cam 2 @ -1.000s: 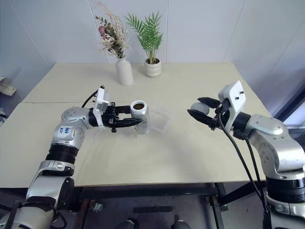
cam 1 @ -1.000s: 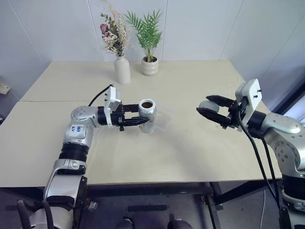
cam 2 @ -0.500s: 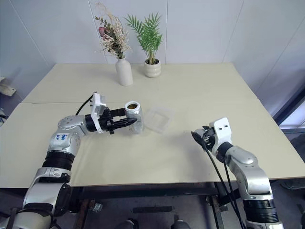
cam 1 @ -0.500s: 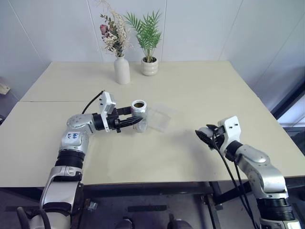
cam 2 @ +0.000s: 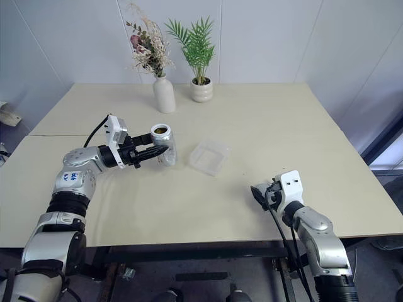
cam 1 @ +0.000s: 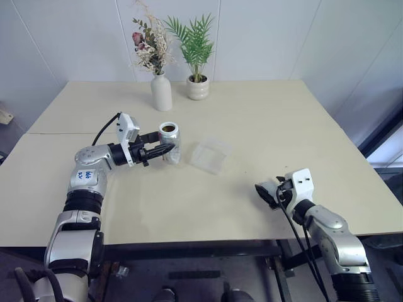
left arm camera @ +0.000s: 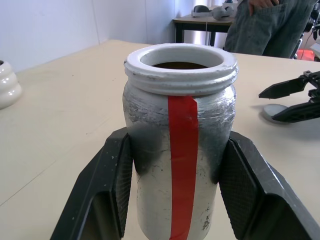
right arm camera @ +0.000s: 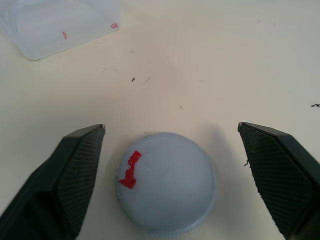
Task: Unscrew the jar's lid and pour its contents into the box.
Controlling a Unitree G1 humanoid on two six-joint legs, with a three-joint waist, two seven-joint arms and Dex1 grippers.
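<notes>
The jar (left arm camera: 180, 150) looks coated in matt silvery-grey paint, patchy and scuffed, with a smooth red tape stripe down its side and a white, slightly glossy threaded rim. The lid (right arm camera: 167, 187) is smooth matt grey plastic bearing a scrap of red tape. The box (cam 1: 211, 155) is clear, thin, glossy plastic. Each pincer finger (right arm camera: 75, 175) has a black pad with a fine cross-hatched texture. The bench (cam 1: 252, 119) is pale, matt and faintly grained, like laminate.

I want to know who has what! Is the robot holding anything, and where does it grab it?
The left gripper holds the jar by its sides, below the open rim. The right gripper is open, with the lid lying on the table between its fingers.
</notes>
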